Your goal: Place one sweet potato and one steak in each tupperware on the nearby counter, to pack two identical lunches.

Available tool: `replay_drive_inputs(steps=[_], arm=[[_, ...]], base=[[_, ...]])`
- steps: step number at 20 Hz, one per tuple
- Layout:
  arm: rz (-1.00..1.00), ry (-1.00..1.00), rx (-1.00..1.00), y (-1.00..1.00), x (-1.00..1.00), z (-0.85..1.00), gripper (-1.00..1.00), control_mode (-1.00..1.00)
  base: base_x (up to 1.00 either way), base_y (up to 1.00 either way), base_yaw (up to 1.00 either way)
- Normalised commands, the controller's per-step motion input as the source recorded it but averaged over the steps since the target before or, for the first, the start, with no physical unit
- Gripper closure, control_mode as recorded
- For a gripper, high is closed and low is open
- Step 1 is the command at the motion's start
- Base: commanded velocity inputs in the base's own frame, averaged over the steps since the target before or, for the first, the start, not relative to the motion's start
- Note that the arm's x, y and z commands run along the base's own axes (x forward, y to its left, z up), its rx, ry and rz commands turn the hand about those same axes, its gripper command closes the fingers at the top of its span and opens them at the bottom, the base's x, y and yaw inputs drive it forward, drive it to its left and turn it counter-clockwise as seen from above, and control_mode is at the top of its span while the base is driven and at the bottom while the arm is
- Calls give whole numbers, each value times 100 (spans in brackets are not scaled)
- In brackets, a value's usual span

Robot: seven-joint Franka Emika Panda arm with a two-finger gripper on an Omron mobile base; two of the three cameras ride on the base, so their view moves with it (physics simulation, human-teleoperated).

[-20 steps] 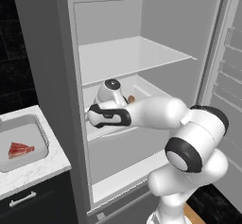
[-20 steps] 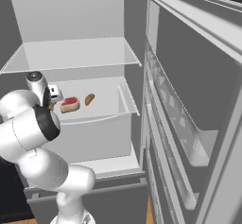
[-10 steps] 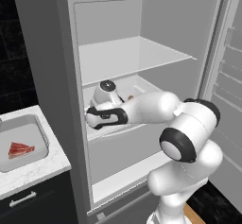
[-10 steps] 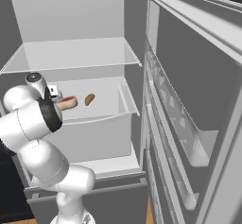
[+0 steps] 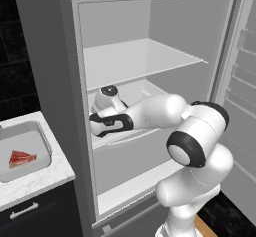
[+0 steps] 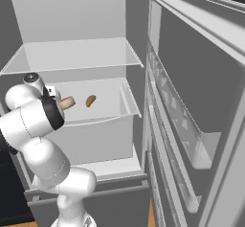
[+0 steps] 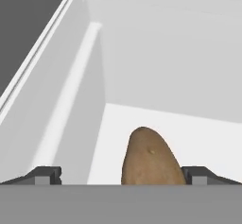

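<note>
In the hand view a brown sweet potato [image 7: 151,159] lies on the white floor of the fridge drawer [image 7: 71,100], between the tips of my open gripper [image 7: 123,176] and nearer the right fingertip. The right base view has a sweet potato [image 6: 90,100] in that drawer, and a pinkish end of a steak [image 6: 67,102] sticks out from behind my arm. In the left base view my hand [image 5: 107,123] reaches down into the drawer, its fingers hidden. A grey tupperware [image 5: 46,142] on the marble counter [image 5: 42,181] holds a red steak [image 5: 22,158].
The fridge stands open with a bare white shelf [image 5: 140,56] above the drawer. Its door with shelf racks [image 6: 182,125] swings out on the right. Black cabinet fronts with a silver handle [image 5: 24,211] sit under the counter.
My arm has swung further left and lower into the drawer. In the right base view the steak beside the sweet potato has shifted left and tilted, partly behind my arm.
</note>
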Motion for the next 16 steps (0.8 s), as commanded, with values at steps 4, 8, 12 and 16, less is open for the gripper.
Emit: replay_drive_inputs(steps=[4,8,12,16], arm=[[0,0,2,0,-4,-29,-100,-100],[0,0,2,0,-3,-17,100,-100],[0,0,3,0,-10,-17,100,-100],[0,1,2,0,0,-14,100,-100]], base=[[0,0,0],[0,0,0],[0,0,0],[0,0,0]])
